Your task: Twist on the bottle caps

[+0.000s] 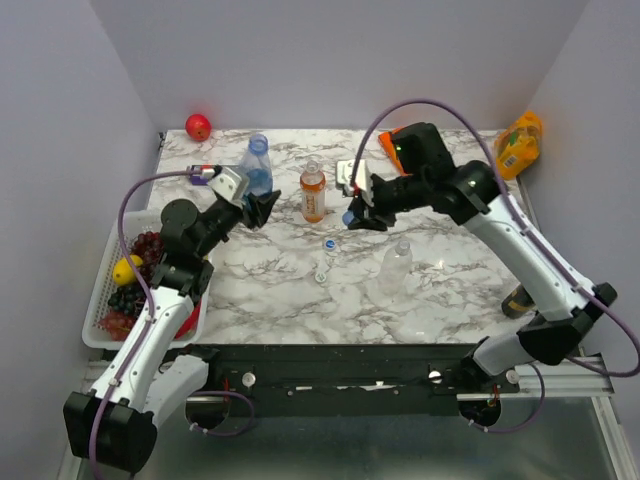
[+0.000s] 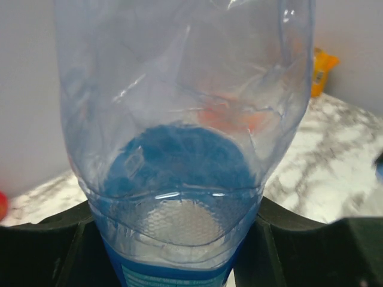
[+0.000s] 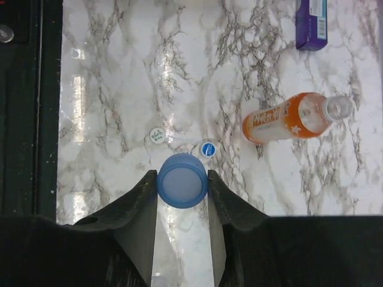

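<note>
My left gripper [image 1: 262, 208] is shut on the lower body of the blue-labelled bottle [image 1: 257, 165], which is held up at the back left. In the left wrist view this bottle [image 2: 179, 119] fills the frame, with a black finger pressed on each side of it. My right gripper [image 3: 182, 180] is shut on the solid blue cap [image 3: 182, 179] and holds it above the table's middle [image 1: 347, 216]. Two whitish caps [image 3: 157, 136] [image 3: 207, 149] lie on the marble nearer the front than it, a little to the left. The orange bottle [image 1: 313, 192] stands uncapped between the grippers. The all-clear bottle [image 1: 396, 265] stands nearer the front.
A white basket [image 1: 100, 330] of fruit sits at the left edge. A red fruit [image 1: 198, 126] lies at the back left corner, and a yellow-orange pouch [image 1: 518, 143] at the back right. A dark can [image 1: 518, 300] is at the right edge. A purple box [image 3: 312, 24] lies to the left of the orange bottle.
</note>
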`<act>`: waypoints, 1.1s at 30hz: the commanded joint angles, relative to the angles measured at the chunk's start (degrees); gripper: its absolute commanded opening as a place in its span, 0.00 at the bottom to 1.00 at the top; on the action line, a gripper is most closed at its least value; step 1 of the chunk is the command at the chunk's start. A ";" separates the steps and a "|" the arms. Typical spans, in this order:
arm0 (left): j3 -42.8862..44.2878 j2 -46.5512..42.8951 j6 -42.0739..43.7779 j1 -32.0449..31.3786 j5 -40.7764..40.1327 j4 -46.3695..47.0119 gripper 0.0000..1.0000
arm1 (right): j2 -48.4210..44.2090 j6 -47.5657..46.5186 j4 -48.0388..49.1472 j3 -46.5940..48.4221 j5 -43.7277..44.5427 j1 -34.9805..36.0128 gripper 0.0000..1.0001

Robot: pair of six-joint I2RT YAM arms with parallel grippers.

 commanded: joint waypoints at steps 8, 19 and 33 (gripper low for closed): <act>-26.71 -12.56 18.28 -16.03 15.09 4.88 0.00 | -7.79 -1.31 -12.24 4.76 -9.30 0.37 0.31; -29.71 -7.73 15.74 -21.40 13.68 8.31 0.00 | -2.95 -16.16 -17.51 10.21 -6.39 9.26 0.34; -30.15 -7.64 16.35 -23.77 11.84 9.53 0.00 | 1.00 -20.92 -19.10 11.71 -3.93 11.99 0.36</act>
